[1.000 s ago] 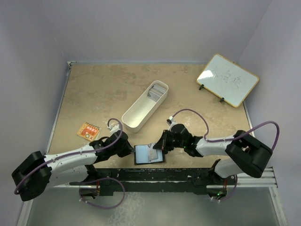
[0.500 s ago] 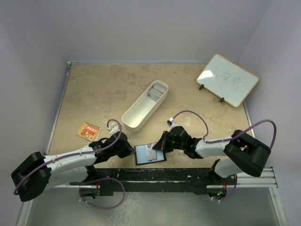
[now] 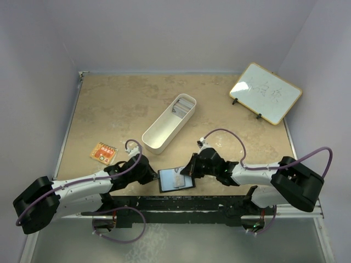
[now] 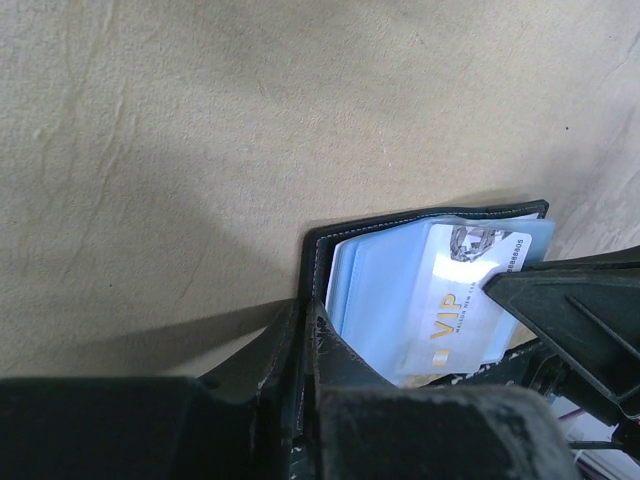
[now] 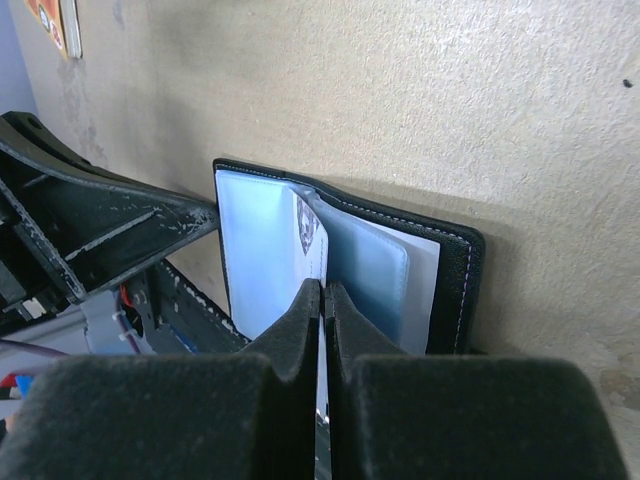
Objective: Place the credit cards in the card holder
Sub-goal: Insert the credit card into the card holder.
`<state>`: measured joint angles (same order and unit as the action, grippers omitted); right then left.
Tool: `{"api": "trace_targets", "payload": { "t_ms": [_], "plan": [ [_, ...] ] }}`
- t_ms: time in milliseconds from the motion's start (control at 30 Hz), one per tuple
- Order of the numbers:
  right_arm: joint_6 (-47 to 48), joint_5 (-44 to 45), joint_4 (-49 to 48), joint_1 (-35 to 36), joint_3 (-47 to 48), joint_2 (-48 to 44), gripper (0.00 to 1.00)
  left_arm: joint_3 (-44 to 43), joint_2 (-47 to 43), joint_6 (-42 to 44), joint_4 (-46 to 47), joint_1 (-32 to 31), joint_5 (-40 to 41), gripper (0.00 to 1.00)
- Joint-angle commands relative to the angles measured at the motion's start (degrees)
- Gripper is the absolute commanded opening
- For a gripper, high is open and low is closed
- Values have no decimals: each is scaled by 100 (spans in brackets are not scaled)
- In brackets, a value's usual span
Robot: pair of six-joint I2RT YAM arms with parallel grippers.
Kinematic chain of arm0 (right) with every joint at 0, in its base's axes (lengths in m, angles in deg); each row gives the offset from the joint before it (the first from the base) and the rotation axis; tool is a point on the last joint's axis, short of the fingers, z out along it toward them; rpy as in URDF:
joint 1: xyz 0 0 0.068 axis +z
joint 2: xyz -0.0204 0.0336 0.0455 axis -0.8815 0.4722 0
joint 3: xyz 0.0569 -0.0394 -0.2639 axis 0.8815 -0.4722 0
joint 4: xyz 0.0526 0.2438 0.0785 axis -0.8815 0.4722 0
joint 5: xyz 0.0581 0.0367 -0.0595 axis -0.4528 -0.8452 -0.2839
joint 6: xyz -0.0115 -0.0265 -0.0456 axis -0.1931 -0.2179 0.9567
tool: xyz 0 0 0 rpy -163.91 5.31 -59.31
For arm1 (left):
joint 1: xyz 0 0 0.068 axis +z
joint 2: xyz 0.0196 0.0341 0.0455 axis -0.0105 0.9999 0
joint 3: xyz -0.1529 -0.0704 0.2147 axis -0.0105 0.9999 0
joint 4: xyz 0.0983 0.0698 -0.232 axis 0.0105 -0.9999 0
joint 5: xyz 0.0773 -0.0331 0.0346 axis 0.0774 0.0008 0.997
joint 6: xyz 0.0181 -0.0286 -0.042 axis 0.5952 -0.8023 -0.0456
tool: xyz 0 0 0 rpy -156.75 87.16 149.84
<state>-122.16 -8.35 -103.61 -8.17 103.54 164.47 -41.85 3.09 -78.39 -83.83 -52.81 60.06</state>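
The left hand (image 3: 153,176) is clamped on the left edge of the open card holder (image 3: 176,181), which is laid at the middle of the near edge of the bench (image 3: 120,109). A white credit card (image 4: 462,300), partly inside the holder, is pinched in the right hand (image 3: 190,171). More credit cards (image 3: 184,103) are stacked in a white tray (image 3: 159,137) mid-bench.
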Motion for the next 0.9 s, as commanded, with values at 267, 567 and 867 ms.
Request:
{"api": "trace_targets", "payload": {
  "t_ms": [267, 567, 867],
  "plan": [
    [73, 203, 469, 172, 132, 166, 1, -21, -65, -70, 149, -35, 12, 2],
    [-62, 374, 448, 215, 299, 275, 3, -132, -55, -64, 148, -73, 8, 1],
    [36, 486, 883, 331, 580, 297, 15, -158, 70, -124, 336, -141, 8, 1]
  ]
}}
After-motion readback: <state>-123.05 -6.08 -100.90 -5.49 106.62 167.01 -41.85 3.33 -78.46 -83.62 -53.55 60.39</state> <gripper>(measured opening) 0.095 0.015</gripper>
